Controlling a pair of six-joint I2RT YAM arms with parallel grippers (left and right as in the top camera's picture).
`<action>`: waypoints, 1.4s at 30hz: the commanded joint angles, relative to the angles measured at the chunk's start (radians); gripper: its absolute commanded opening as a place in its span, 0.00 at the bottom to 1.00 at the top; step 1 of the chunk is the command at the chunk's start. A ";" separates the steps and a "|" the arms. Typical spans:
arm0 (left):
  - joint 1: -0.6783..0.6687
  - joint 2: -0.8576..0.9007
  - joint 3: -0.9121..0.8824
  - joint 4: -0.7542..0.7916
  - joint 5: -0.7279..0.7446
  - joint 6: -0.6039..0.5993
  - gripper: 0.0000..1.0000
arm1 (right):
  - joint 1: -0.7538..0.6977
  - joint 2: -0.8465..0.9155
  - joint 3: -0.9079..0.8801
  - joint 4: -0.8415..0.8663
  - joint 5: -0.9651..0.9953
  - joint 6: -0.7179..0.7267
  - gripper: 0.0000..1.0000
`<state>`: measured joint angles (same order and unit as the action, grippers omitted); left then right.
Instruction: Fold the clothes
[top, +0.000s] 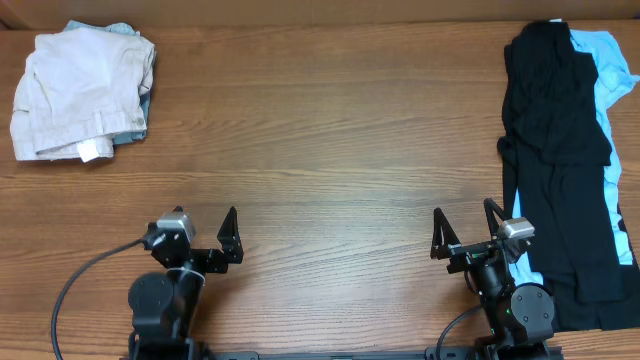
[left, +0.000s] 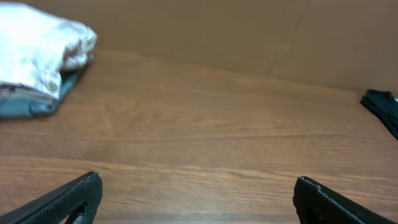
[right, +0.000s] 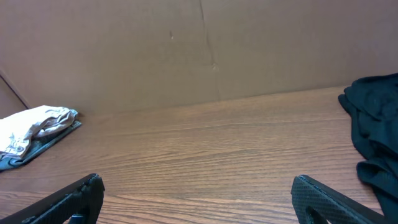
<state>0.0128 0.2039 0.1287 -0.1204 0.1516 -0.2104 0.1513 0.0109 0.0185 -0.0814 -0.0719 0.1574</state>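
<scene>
Nearest, the left hand (left: 198, 184) and right hand (right: 198, 182) both stand spread wide, their blunt black fingers gripping nothing, well above the brown wood-grain counter (top: 330, 140). Along the right edge a limp black garment (top: 555, 140) lies in long folds on a sky-blue one (top: 605, 70). In the far left corner sit the pale khaki shorts (top: 75, 85), soft creased cotton bundled into a rough square on faded denim (top: 142, 110). Their white label (top: 90, 152) is too small to read.
</scene>
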 joint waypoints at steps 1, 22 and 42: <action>0.000 -0.114 -0.057 0.011 -0.042 0.063 1.00 | -0.003 -0.008 -0.011 0.005 0.000 0.002 1.00; 0.000 -0.200 -0.113 0.028 -0.073 0.143 1.00 | -0.003 -0.008 -0.011 0.005 0.000 0.002 1.00; 0.000 -0.200 -0.113 0.028 -0.073 0.144 1.00 | -0.003 -0.008 -0.011 0.005 0.000 0.002 1.00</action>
<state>0.0128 0.0170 0.0265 -0.1001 0.0929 -0.0933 0.1513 0.0109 0.0185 -0.0818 -0.0715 0.1577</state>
